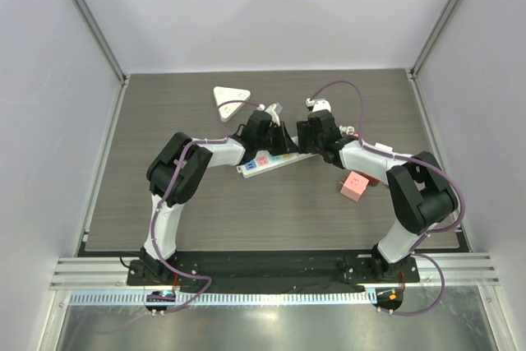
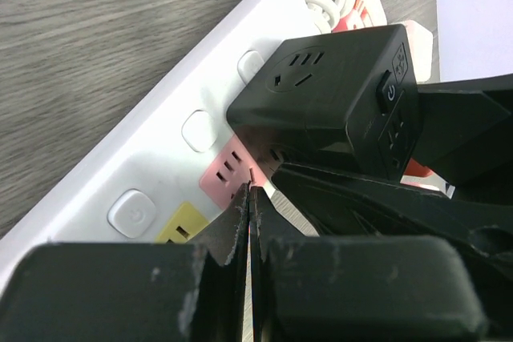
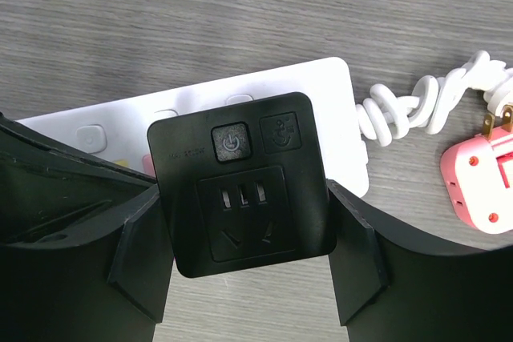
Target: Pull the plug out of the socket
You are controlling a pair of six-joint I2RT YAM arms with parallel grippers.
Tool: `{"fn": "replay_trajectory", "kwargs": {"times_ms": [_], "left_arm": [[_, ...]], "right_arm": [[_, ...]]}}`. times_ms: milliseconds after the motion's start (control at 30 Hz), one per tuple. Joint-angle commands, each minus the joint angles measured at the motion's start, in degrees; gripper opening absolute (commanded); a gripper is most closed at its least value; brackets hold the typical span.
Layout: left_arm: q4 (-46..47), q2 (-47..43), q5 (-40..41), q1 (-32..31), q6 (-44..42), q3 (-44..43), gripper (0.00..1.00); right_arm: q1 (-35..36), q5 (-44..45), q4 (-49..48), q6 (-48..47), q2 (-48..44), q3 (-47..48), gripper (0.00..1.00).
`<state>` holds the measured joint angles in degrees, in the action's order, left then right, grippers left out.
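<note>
A black plug adapter (image 3: 248,182) sits on a white power strip (image 3: 337,86) that lies on the wood table. My right gripper (image 3: 248,238) is shut on the plug, one finger on each side. In the left wrist view the plug (image 2: 321,94) stands at the end of the strip (image 2: 160,158), beside its pink socket; I cannot tell if its prongs are seated. My left gripper (image 2: 250,190) is shut and empty, its tips down on the strip by the pink socket. From above, both grippers (image 1: 271,139) (image 1: 308,139) meet over the strip (image 1: 259,163) and hide the plug.
A white triangular adapter (image 1: 232,99) lies behind the left arm. A pink plug block (image 1: 355,186) lies right of the strip, also in the right wrist view (image 3: 481,182). The strip's coiled white cable (image 3: 417,106) runs toward it.
</note>
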<state>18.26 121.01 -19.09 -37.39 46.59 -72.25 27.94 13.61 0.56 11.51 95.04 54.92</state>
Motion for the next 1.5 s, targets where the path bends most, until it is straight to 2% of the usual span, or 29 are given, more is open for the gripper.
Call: {"fn": "replay_trajectory", "kwargs": {"times_ms": [0,633,1000,1100,1167,1200,1233,1267,1300,1400,1467], "left_arm": [[-6.22,4.76,5.64,-0.5,-1.15,-0.44,0.0],[-4.02,4.5,6.26,-0.41,-0.45,1.06,0.0],[4.75,-0.33,2.83,0.56,-0.09,6.41,0.0],[8.35,-2.62,2.22,1.26,0.26,9.22,0.0],[9.59,-3.5,1.6,1.79,0.43,10.45,0.0],[10.56,-3.68,0.82,1.88,0.78,10.72,0.0],[11.09,-3.85,0.46,2.05,1.05,10.99,0.0],[11.53,-3.77,0.29,2.23,1.14,11.42,0.0],[12.23,-3.85,-0.33,2.32,1.4,11.6,0.0],[12.76,-4.03,-0.6,2.58,1.58,12.04,0.0],[13.02,-4.2,-1.03,2.93,1.58,12.39,0.0]], "right_arm": [[4.75,-5.87,-4.34,3.35,-6.54,4.85,0.01],[5.89,-0.08,-1.44,1.5,-10.23,7.05,0.01],[4.49,13.63,4.35,2.29,-23.92,-1.55,0.01],[0.73,13.3,6.55,5.36,-29.1,-5.33,0.01],[-6.99,8.22,6.74,8.78,-31.66,-7.44,0.01],[-10.07,2.71,6.48,12.45,-34.02,-9.28,0.01],[-16.11,0.39,6.13,14.05,-34.83,-10.08,0.01],[-18.52,-1.72,5.77,15.37,-35.45,-10.79,0.01],[-20.63,-6.18,4.81,17.56,-35.8,-11.32,0.01],[-27.23,-10.69,1.82,20.99,-34.58,-10.89,0.01],[-33.27,-17.54,-0.28,24.07,-30.99,-9.75,0.01]]}}
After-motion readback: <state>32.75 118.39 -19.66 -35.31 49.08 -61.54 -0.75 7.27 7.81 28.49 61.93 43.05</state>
